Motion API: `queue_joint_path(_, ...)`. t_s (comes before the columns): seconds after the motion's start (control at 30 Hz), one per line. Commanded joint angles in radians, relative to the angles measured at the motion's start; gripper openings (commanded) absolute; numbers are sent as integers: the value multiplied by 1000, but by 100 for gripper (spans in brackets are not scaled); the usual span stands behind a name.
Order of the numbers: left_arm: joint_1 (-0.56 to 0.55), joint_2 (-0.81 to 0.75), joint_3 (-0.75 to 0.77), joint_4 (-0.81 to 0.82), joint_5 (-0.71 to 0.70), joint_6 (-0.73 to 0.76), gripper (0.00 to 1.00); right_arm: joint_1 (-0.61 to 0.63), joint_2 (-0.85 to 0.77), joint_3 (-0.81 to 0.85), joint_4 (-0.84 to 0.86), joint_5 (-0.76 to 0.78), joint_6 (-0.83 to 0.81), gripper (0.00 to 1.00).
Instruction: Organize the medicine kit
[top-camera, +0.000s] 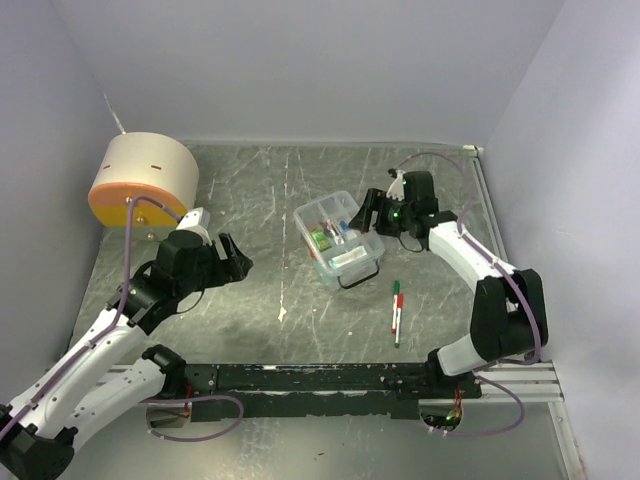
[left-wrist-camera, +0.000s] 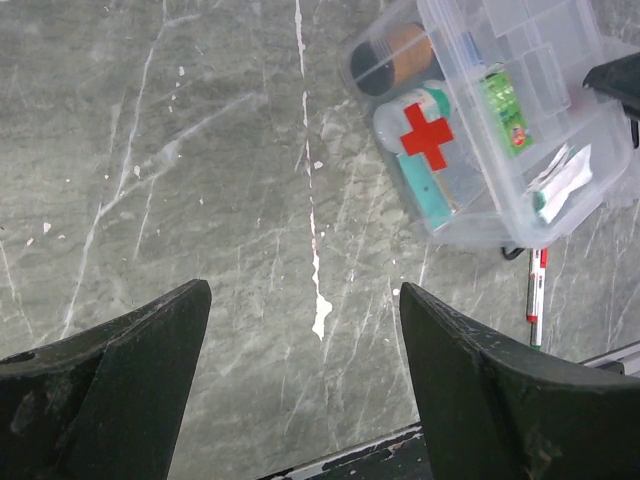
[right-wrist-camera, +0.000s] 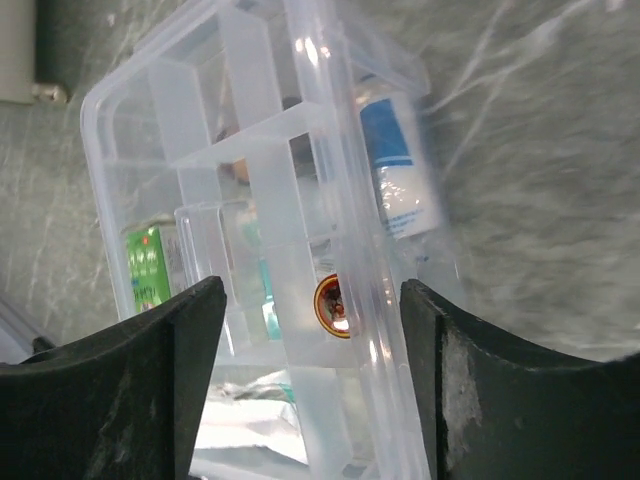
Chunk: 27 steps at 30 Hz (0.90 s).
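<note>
The clear plastic medicine kit box (top-camera: 340, 238) sits at the table's middle with its top open. Through the plastic show a green packet (left-wrist-camera: 500, 100), a white item behind the box's red cross (left-wrist-camera: 426, 135), a brown roll (left-wrist-camera: 390, 55) and a blue-labelled bottle (right-wrist-camera: 395, 160). My right gripper (top-camera: 372, 212) is open at the box's right side; its fingers (right-wrist-camera: 180, 340) straddle the box's edge (right-wrist-camera: 350, 250). My left gripper (top-camera: 232, 262) is open and empty over bare table, left of the box. A red-capped and a green-capped pen (top-camera: 397, 312) lie in front of the box.
A round cream container with an orange base (top-camera: 143, 180) stands at the back left. A black rail (top-camera: 320, 378) runs along the near edge between the arm bases. The pens also show in the left wrist view (left-wrist-camera: 535, 290).
</note>
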Motion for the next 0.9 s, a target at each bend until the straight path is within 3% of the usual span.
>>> queue_joint_path(0.0, 0, 18, 3, 46, 6, -8, 87, 105, -41, -50, 102, 28, 124, 66)
queue_joint_path(0.3, 0, 29, 15, 31, -14, 0, 86, 269, -15, -17, 88, 174, 179, 59)
queue_joint_path(0.5, 1, 5, 32, -5, -63, 16, 86, 265, -76, 51, 30, 286, 86, 70)
queue_joint_path(0.7, 0, -39, 56, -35, -115, 42, 86, 161, -159, 37, -36, 517, 27, 75)
queue_joint_path(0.87, 0, -44, 87, -62, -114, 59, 86, -92, -171, -85, -35, 627, 56, 77)
